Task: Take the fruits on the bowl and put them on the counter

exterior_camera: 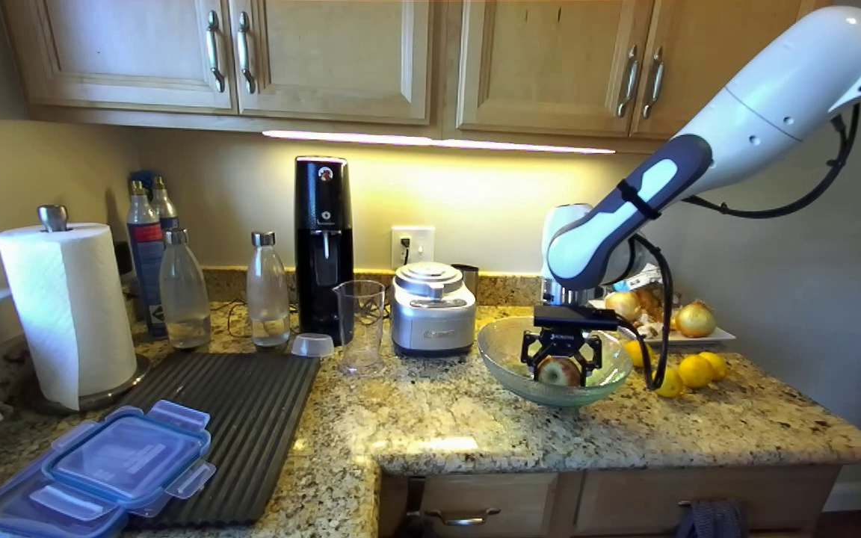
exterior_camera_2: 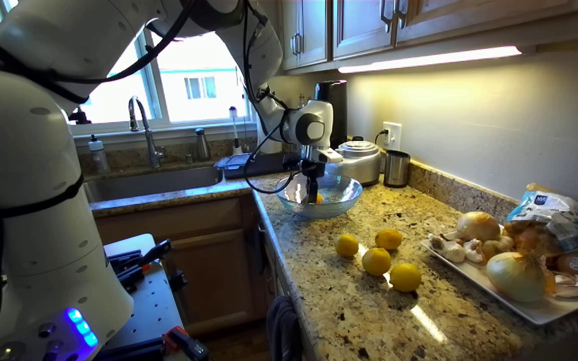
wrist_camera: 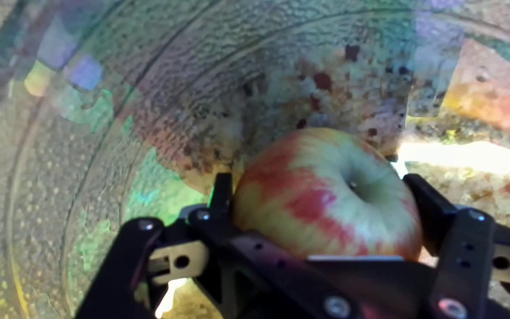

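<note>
Apple (wrist_camera: 326, 195) low in the bowl (exterior_camera: 501, 366), four lemons (exterior_camera_2: 376, 261) on the worktop (exterior_camera_2: 349, 311)

By my judgement the task was most of the way along. The lemons lay loose between the bowl and the worktop's free end, already where fruit was wanted. What remained was the apple, the only fruit I could make out in the bowl (part of the inside was hidden): it had yet to be lifted clear and set down. The bowl stood nearer the worktop's front edge than the back. Down in it, the gripper (wrist_camera: 318, 179) stood wide, its jaws to either side of the apple and seemingly against it; whether that was a firm hold, I couldn't tell.

Counted: one bowl, one apple, four lemons (both exterior views agreed). By the back edge, toward the free end, was one white plate (exterior_camera_2: 545, 310) of onions (exterior_camera_2: 515, 277) and garlic (exterior_camera_2: 452, 250), too heaped for a sure count. Farther along that edge stood one food processor (exterior_camera: 434, 321) and two clear bottles (exterior_camera: 270, 295).
</note>
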{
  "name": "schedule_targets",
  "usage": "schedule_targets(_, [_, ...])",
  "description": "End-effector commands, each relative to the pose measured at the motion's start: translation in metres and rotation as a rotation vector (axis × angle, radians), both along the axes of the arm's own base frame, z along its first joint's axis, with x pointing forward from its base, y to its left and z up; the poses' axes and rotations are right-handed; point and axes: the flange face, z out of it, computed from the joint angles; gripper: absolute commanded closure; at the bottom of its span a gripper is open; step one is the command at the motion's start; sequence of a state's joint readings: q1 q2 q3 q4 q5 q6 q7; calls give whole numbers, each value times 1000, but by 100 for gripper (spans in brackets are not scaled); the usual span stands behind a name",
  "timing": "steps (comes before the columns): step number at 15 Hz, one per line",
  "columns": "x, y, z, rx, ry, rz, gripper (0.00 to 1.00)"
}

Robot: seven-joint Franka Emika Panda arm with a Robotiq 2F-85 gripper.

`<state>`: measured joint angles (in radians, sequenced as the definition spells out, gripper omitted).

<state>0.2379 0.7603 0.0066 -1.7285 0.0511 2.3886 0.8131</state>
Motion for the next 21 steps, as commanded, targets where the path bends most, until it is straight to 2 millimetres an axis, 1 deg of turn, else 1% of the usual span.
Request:
schedule_targets(1, [-2,-6,17,12,-10,14,32])
schedule_targets(5, [0,-6,37,3,-49,35,32])
schedule_targets(9, [5,-7,70,3,-95,48,32])
schedule_targets(12, [10,-17,99,-5,-135,32,32])
schedule_targets(15, [15,-35,126,-23,-176,6,32])
schedule_targets(17, [18,-52,142,-45,-210,-22,32])
schedule_targets(19, [21,-73,153,-69,-227,-53,32])
schedule_targets(21, [23,-97,160,-95,-234,-95,32])
